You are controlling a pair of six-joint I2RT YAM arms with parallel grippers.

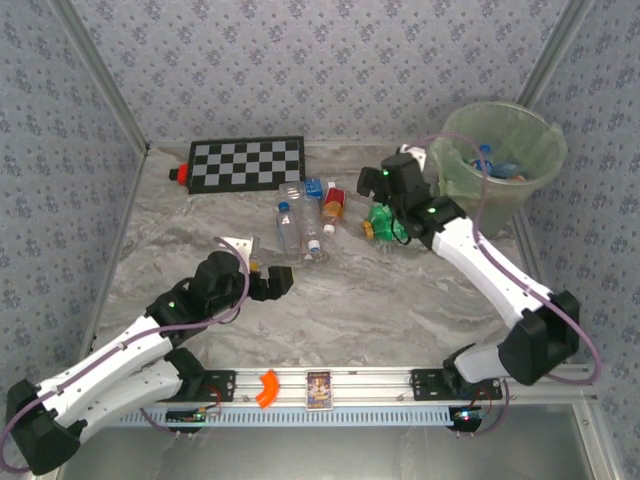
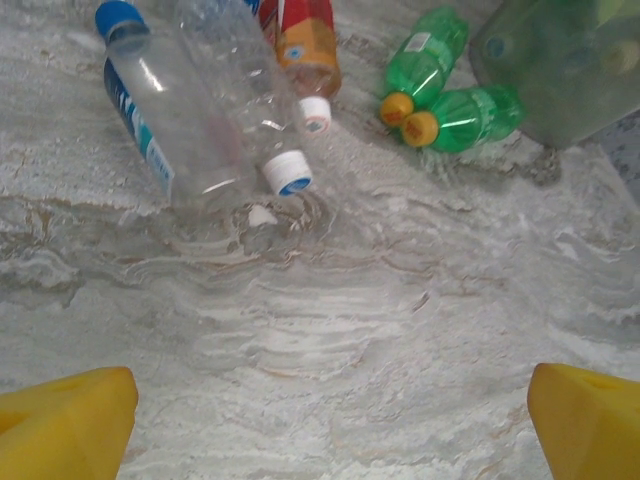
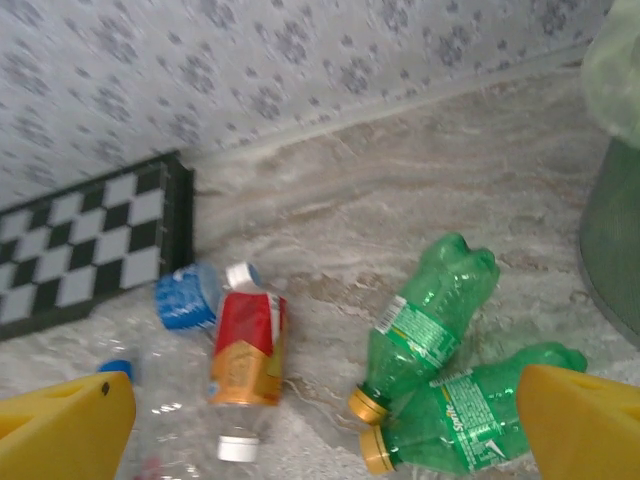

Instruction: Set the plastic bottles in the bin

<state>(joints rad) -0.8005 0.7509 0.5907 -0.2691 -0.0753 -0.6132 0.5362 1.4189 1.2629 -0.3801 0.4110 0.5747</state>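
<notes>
Several plastic bottles lie mid-table: clear ones with blue labels (image 1: 292, 225), one with a red-orange label (image 1: 333, 203) and two green ones (image 1: 385, 222). The pale-green bin (image 1: 500, 150) stands at the back right with bottles inside. My right gripper (image 3: 325, 430) hangs open well above the green bottles (image 3: 435, 310) and the red-orange bottle (image 3: 245, 360), touching none. My left gripper (image 2: 330, 420) is open over bare table, short of a clear bottle (image 2: 170, 110); its yellow fingertips (image 2: 60, 420) hold nothing. The green bottles (image 2: 470, 118) and the bin (image 2: 560, 60) lie beyond.
A black-and-white checkerboard (image 1: 247, 163) with a small red block (image 1: 178, 173) lies at the back left. A small white piece (image 1: 238, 243) is mounted on the left gripper. Patterned walls close in the table on three sides; a rail (image 1: 330, 385) runs along the near edge.
</notes>
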